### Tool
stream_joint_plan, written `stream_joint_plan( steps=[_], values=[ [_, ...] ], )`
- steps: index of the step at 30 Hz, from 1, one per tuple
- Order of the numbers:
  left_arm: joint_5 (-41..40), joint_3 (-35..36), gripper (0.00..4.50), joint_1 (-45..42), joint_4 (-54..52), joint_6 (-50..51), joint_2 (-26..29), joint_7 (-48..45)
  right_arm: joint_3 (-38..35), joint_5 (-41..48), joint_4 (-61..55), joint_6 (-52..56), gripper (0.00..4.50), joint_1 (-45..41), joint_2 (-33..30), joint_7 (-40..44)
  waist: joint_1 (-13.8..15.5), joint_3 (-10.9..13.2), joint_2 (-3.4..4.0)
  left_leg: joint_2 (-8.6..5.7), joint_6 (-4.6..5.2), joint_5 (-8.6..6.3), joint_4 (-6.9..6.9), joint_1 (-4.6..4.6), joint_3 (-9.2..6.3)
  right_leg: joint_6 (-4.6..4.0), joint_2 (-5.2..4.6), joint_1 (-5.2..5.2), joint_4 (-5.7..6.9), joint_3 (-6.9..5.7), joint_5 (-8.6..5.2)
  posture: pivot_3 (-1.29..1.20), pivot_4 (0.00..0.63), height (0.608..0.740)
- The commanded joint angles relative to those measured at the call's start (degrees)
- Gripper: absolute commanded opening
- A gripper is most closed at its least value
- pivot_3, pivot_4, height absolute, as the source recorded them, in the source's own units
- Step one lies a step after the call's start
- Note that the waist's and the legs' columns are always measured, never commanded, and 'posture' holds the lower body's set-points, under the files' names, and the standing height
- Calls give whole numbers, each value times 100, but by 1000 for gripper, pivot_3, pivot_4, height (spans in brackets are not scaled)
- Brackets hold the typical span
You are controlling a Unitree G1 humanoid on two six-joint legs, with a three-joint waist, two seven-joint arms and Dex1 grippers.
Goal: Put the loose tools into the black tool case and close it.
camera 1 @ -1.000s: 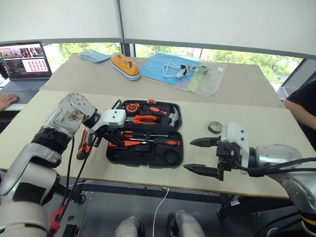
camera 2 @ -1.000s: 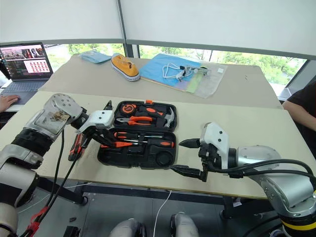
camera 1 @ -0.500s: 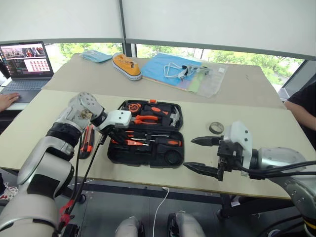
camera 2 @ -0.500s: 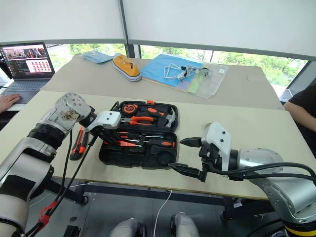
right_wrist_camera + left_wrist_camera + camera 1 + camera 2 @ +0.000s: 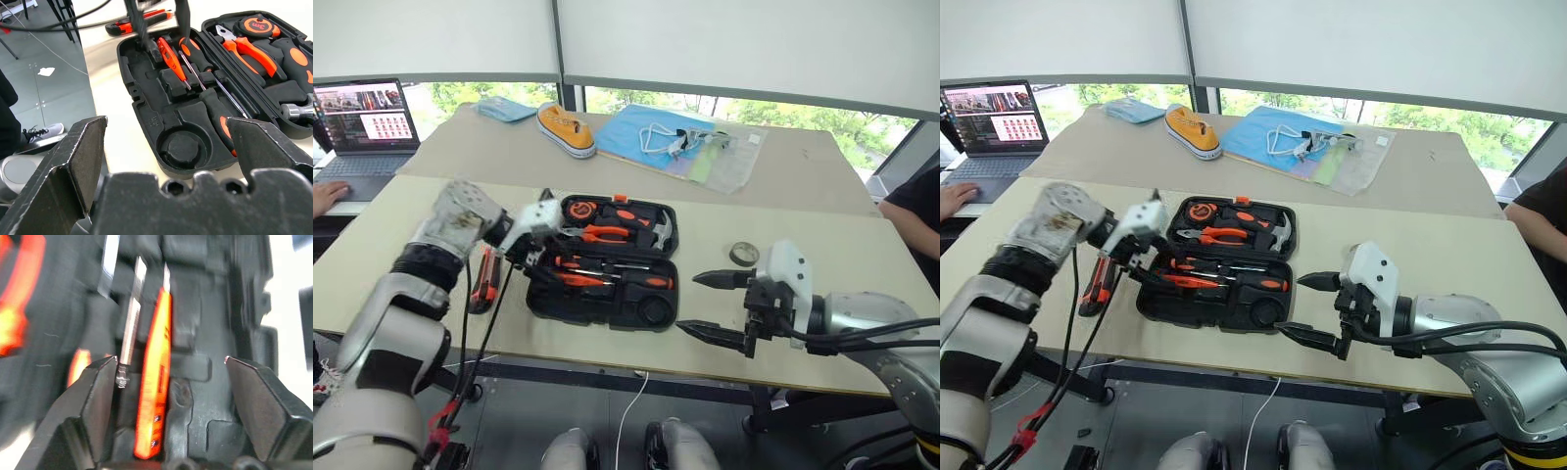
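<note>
The black tool case (image 5: 646, 313) lies open in the middle of the table. Two long screwdrivers (image 5: 215, 100) sit in its front half. A small slim orange screwdriver (image 5: 155, 382) lies in the case between my left gripper's spread fingers (image 5: 98, 401), and neither finger touches it. My left gripper (image 5: 541, 262) hovers open over the case's left end. The orange-black utility knife (image 5: 486, 279) lies on the table left of the case. A small dark tape roll (image 5: 741, 254) rests to the case's right. My right gripper (image 5: 710, 305) stands open and empty beside the case's right front corner.
Orange-handled pliers (image 5: 607, 233), a hammer (image 5: 656, 231) and a round tape measure (image 5: 576, 210) fill the case's rear half. At the far left are a laptop (image 5: 362, 122) and a person's hand (image 5: 325, 196). A yellow shoe (image 5: 566, 130) and blue sheet (image 5: 651, 132) lie on the rear table.
My left gripper has opened and let go of the slim orange screwdriver, which now lies in the case. The left hand rose a little and rolled. The right arm kept still.
</note>
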Motion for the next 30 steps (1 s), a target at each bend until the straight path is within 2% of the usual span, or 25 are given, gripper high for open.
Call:
stream_joint_plan(
  steps=[1, 2, 5, 13, 27, 30],
  values=[
    [-423, 867, 3679, 520, -650, 316, 193, 286, -169, 104, -83, -34, 4500, 32, -71, 48, -8, 0, 1, -1, 1, 0, 0, 1, 0, 1, 0, 0, 0, 1, -1, 0, 150, 718],
    [-493, 995, 3679, 744, -926, 429, 251, 320, -179, 94, -60, -44, 4500, 40, -85, 76, -6, 0, 1, -1, 1, 0, 0, 1, 0, 1, -1, 0, 1, 2, -1, 0, 150, 718],
    [-742, 1443, 2970, 1390, -1542, 687, 207, 607, -156, 83, 36, -47, 4500, -13, -109, 145, 2, 0, 1, -3, 1, 0, 5, 1, 0, 2, -1, 2, 5, -2, -1, 0, 150, 718],
    [-447, 1676, 51, 2204, -1739, -233, -466, 1438, 122, -80, 389, -91, 4500, -353, -125, 328, 30, 0, 1, -5, 2, -1, 13, 0, -3, 5, -4, 10, 7, -12, 0, 0, 150, 718],
    [165, 1374, 51, 2211, -1340, -715, -792, 1614, 285, -191, 545, -81, 4500, -623, -44, 434, 17, -1, 2, -3, 2, -1, 12, 0, -3, 4, -3, 10, 6, -16, 1, 0, 150, 718],
    [314, 1342, 51, 2038, -961, -894, -915, 1680, 278, -176, 523, -55, 4500, -613, -24, 422, 18, -1, 2, -3, 2, -1, 12, 0, -3, 4, -3, 10, 6, -16, 1, 0, 150, 718]
  ],
)
